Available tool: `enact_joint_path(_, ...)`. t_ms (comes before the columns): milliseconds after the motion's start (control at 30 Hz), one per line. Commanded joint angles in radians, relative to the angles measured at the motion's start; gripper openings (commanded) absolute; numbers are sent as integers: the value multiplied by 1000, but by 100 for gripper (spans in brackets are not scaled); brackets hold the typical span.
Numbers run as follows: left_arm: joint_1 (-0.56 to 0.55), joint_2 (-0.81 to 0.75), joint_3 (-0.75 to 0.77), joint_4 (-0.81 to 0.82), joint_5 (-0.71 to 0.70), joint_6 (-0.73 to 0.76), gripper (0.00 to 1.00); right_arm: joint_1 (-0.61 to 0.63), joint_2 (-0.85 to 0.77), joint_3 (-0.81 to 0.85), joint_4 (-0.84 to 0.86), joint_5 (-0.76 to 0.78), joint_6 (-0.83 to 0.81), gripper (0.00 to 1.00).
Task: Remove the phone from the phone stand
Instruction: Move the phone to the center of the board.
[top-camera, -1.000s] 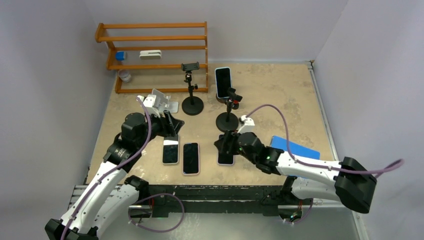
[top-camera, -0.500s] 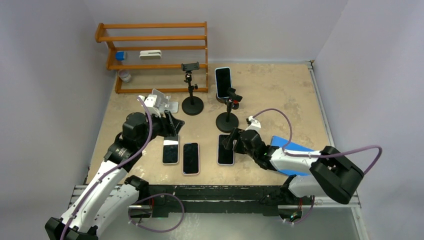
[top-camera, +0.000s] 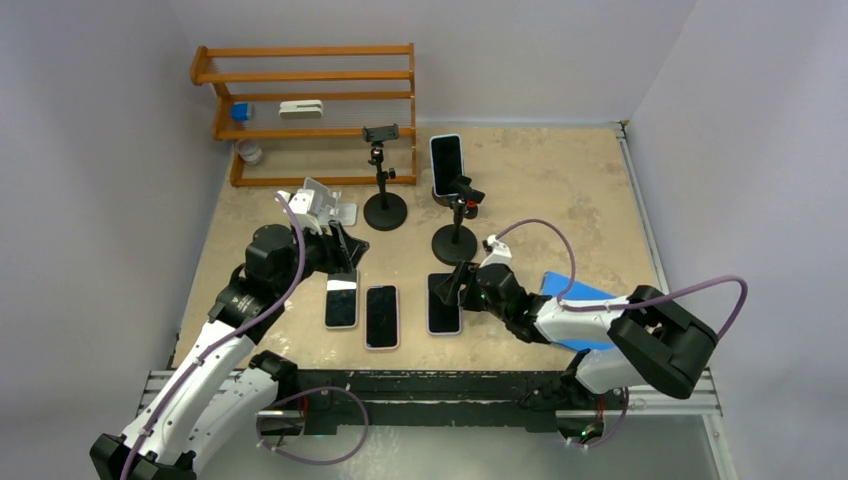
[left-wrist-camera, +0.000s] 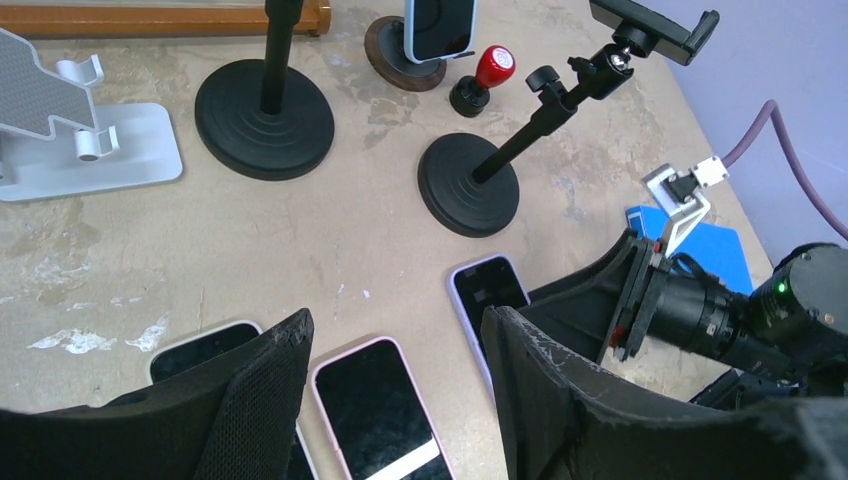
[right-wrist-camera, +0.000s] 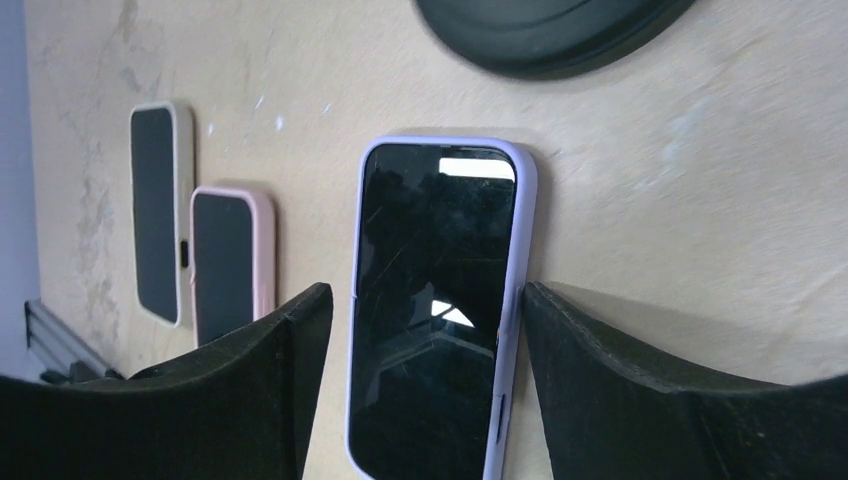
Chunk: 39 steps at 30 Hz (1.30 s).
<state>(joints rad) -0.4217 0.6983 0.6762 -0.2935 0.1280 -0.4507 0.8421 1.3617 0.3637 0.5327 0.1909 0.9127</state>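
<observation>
Beige table (top-camera: 560, 180) bears – flat – lilac phone (top-camera: 444, 303), pink phone (top-camera: 381, 316), cream phone (top-camera: 341, 305)

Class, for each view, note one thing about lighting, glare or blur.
Top view: even light, only soft, faint shadows on the table. Left wrist view: sharp background, near fingers dark. Right wrist view: bright glare patches on the lilac phone; stand base at the top edge blurred.

Plain pale walls (top-camera: 110, 150) on three sides, light even. Mottled tan tabletop (top-camera: 560, 180); orange wooden rack (top-camera: 300, 50) at 11 o'clock.
</observation>
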Motion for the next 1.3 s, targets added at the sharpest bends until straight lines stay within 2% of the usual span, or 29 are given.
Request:
enact_joint_path(0, -6, -1, 7, 45, 17, 17, 61, 90, 48, 16, 13, -30, 66, 72)
enact_joint_path(167, -10, -10, 5, 41, 8, 18, 61, 95, -4, 17, -43, 10, 131, 75)
enact_joint_path(333, -13, -12, 6, 44, 11, 18, 61, 94, -70, -1, -159, -51, 121, 71)
enact_joint_path(567, -14, -16, 6, 46, 16, 17, 61, 111, -1, -53, -24, -186, 103, 55)
enact_joint_path(833, -14, -7, 5, 43, 13, 17, 61, 155, 118, 10, 72, -224, 111, 54)
enact_joint_path(1267, -14, 4, 5, 44, 16, 17, 61, 158, 212, 98, 93, -223, 36, 54)
